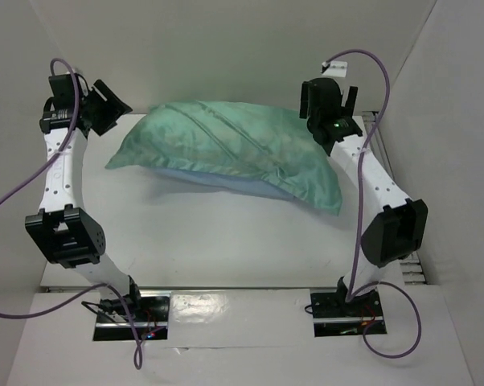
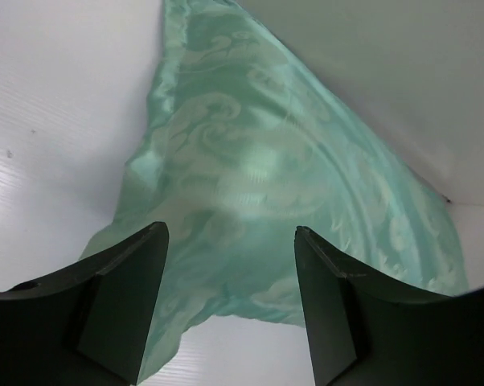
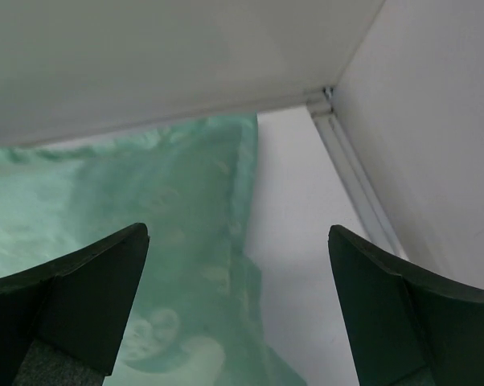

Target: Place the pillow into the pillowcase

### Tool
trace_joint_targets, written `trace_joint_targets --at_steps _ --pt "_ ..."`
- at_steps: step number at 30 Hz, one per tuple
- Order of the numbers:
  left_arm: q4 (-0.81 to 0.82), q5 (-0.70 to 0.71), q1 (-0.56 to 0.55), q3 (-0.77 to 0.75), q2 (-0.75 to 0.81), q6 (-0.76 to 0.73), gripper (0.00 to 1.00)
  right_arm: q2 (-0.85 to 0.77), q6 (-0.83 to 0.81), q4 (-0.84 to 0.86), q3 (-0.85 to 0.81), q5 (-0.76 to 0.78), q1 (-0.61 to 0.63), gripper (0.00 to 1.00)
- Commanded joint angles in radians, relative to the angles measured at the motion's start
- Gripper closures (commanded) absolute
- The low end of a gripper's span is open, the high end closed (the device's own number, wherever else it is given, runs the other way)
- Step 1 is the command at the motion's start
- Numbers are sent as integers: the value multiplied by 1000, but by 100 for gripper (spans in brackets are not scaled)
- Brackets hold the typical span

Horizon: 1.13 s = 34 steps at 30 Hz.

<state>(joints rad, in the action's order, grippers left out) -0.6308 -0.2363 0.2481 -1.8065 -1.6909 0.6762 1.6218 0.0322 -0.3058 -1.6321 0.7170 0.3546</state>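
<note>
Top view: the pillowcase [image 1: 226,149] lies bulging on the table [image 1: 226,241], sea-green face up, light blue beneath; whatever fills it is hidden.

Left wrist: the left gripper [image 2: 231,233] gapes wide and empty over a pillowcase corner.

Right wrist: the right gripper [image 3: 238,233] is spread wide and empty above the cloth's edge.

The right gripper [image 3: 235,241] holds its two dark fingers [image 3: 89,297] wide apart with nothing between them. Below them the pillowcase [image 3: 145,201], sea-green with a faint swirling pattern, fills the left half, its seamed edge running down the middle beside the bare white table [image 3: 298,241]. A white back wall [image 3: 145,56] and side wall [image 3: 435,121] meet at the upper right.
</note>
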Motion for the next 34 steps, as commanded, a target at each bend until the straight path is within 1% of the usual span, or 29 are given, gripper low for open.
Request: trace_joint_targets --at_steps 1,4,7,10,13,14,17,18,20,21,22,23,24,26,28,29,33,34 --pt "-26 100 -39 -2 57 -92 24 39 159 -176 -26 -221 -63 0" --pt "-26 109 -75 96 117 -92 24 24 169 -190 -17 -273 -74 0" --pt "3 120 -98 211 160 -101 24 1 192 -245 -17 -394 -98 0" --pt "16 149 -109 271 180 -112 24 -13 227 -295 23 -503 -111 0" --pt "16 158 -109 286 180 -112 25 -66 277 -308 115 -606 -111 0" --pt "16 158 -121 295 180 -112 25 -85 278 -299 170 -634 -120 0" --pt "-6 167 -141 296 171 -121 26 -163 327 -289 257 -663 -120 0" --pt "-6 167 -141 296 183 -130 27 -181 339 -299 270 -641 -120 0" --pt "-15 167 -165 308 212 -130 27 -223 370 -358 281 -518 -129 0" --pt "-15 167 -174 318 224 -130 27 -232 412 -384 281 -451 -129 0" --pt "-26 167 -199 319 240 -130 27 -255 434 -407 281 -319 -129 0" --pt "-38 179 -213 344 272 -130 26 -266 471 -444 294 -267 -150 0" --pt "-38 180 -230 355 289 -130 23 -276 471 -460 308 -227 -163 0" --pt "-38 158 -282 384 325 -119 23 -310 498 -481 327 -153 -187 0" --pt "-38 147 -319 424 384 -119 22 -332 509 -495 357 -126 -225 0" --pt "-38 147 -355 437 402 -119 22 -342 509 -507 367 -114 -238 0" --pt "-38 106 -421 481 467 -119 21 -405 509 -518 414 -114 -282 1" --pt "-38 106 -432 481 467 -131 21 -418 509 -495 441 -129 -298 1"
